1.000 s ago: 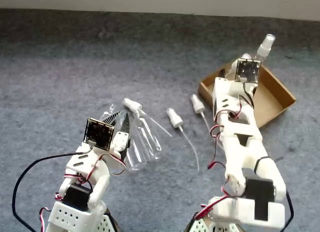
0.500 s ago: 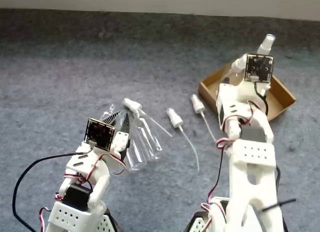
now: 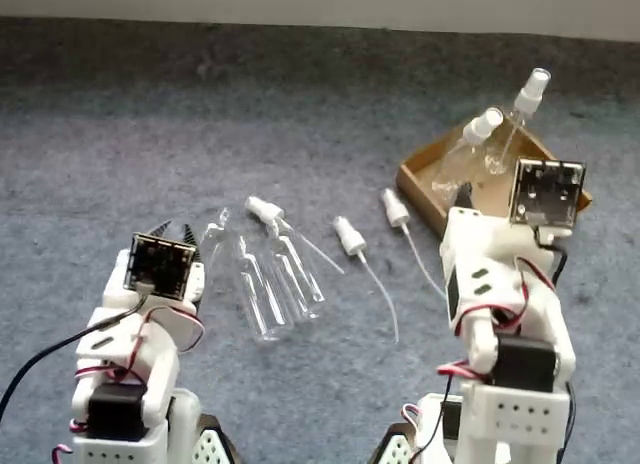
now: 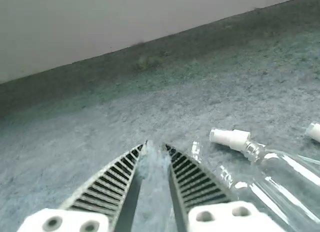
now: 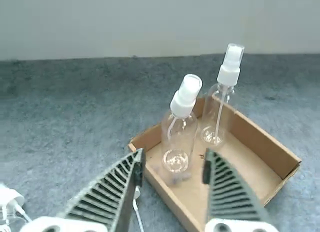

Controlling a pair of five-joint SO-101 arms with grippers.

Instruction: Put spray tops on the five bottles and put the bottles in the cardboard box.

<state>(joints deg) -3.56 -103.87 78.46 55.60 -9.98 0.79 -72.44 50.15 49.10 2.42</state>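
Two claws, both empty: our left claw point(image 4: 155, 146) is open a crack beside three lying bottles point(image 3: 270, 284); our right claw point(image 5: 173, 154) gapes before the box point(image 5: 240, 177) holding two capped bottles point(image 5: 179, 137). We should grip one lying bottle mid-body, leaving its neck free for a loose top point(image 3: 350, 236).

The right gripper point(image 5: 172, 159) hung open just outside the box point(image 5: 270, 144). Inside the box stood a capped bottle point(image 5: 179, 137) by its near wall and a second bottle point(image 5: 220, 112) beside it. A spray top point(image 5: 9, 199) lay well apart from the box.
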